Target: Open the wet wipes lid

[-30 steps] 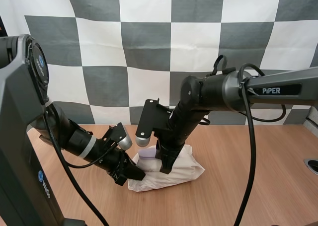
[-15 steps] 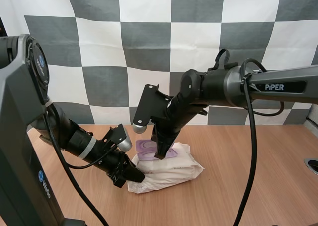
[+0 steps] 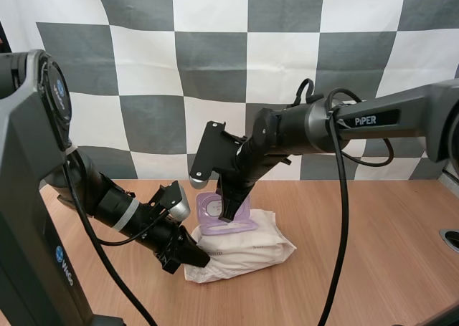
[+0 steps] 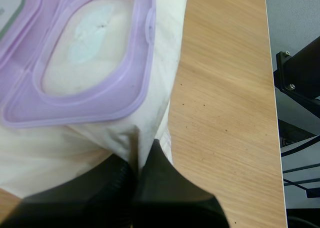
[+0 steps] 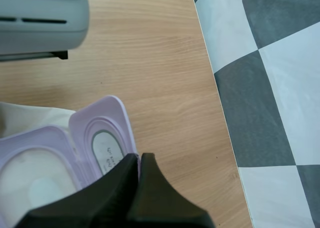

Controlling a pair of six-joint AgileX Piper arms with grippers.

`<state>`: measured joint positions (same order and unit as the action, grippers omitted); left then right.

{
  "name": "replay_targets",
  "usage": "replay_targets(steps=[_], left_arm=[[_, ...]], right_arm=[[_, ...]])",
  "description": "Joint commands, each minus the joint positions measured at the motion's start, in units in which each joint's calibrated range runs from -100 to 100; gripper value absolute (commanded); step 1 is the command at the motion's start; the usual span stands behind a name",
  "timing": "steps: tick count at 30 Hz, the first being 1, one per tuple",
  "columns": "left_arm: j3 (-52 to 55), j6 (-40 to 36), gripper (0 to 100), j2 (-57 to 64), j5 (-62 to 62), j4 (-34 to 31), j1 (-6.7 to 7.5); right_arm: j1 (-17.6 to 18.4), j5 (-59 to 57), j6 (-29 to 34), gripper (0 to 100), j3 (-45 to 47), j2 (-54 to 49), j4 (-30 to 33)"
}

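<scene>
From above, the pack (image 3: 251,243) lay near the middle of the desk (image 3: 358,254). The left tool (image 3: 192,253) sat at its left corner. The right tool (image 3: 228,213) pressed against the purple lid (image 3: 214,208), which stood nearly upright off the pack's top.

At the left wrist, the left tool (image 4: 140,163) was pinching a fold of the pack's (image 4: 162,77) white wrapper, just beside the purple frame (image 4: 75,112). The wipes showed through the frame's opening.

At the right wrist, the right tool (image 5: 139,160) was shut empty against the lid (image 5: 107,148), which was hinged up beside the frame.

The lid looked open but probably not far enough to stay open by itself. To do this well, the right tool should swing the lid back around its hinge rather than pull upward, which would lift the pack. The left tool's pinch should hold the pack to the desk. The right tool should back away only once the lid leans past upright.
</scene>
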<state>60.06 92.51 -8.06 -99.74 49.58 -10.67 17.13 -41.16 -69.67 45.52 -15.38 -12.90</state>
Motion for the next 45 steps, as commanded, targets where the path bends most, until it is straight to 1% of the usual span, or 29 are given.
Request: replay_targets(steps=[1,20,33,36,40,45], left_arm=[[-0.05,-0.51,0,-0.10,0.54,0.55,0.02],[-0.05,-0.51,0,-0.10,0.96,1.10,0.02],[-0.05,-0.51,0,-0.10,0.98,1.93,0.02],[-0.05,-0.51,0,-0.10,0.98,2.03,0.02],[-0.05,-0.51,0,-0.10,0.98,2.03,0.02],[-0.05,-0.51,0,-0.10,0.63,2.02,0.02]], right_arm=[[0.01,-0.86,0.02,0,0.10,0.39,0.14],[-0.25,4.12,0.02,0,0.10,6.91,-0.24],[-0.25,3.98,0.02,0,0.10,10.88,-1.62],[-0.27,3.98,0.02,0,0.10,9.23,-1.60],[-0.73,3.58,0.02,0,0.10,4.32,-1.60],[-2.92,-1.24,0.02,0,0.10,-3.34,-1.40]])
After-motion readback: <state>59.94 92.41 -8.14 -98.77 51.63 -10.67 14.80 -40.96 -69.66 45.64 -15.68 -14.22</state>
